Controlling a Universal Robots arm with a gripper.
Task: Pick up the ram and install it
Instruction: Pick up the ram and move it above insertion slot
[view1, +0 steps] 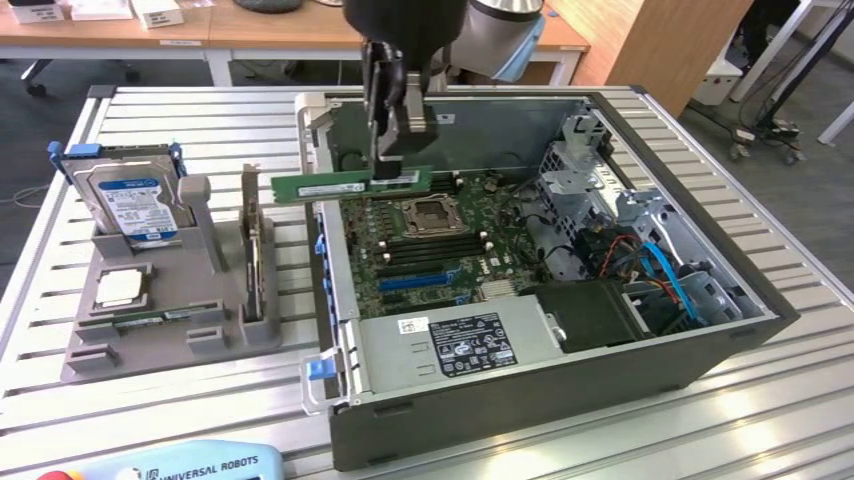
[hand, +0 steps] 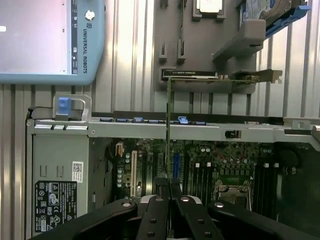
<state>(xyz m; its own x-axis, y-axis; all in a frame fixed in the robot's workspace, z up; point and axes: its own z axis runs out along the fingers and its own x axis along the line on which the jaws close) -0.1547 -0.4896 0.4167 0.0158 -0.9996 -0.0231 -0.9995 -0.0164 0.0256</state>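
The ram, a long thin green stick, hangs level above the open computer case, over the case's wall on the exterior view's left. My gripper is shut on the ram's end nearest the case middle, pointing straight down. In the wrist view the ram appears edge-on as a thin line running out from between my fingertips, above the motherboard. The dark memory slots lie below and toward the front of the gripper, beside the processor socket.
A grey holder on the exterior view's left carries a silver hard drive, a tall dark expansion card on edge and a square chip. A blue teach pendant lies at the table's front. The power supply fills the case's front.
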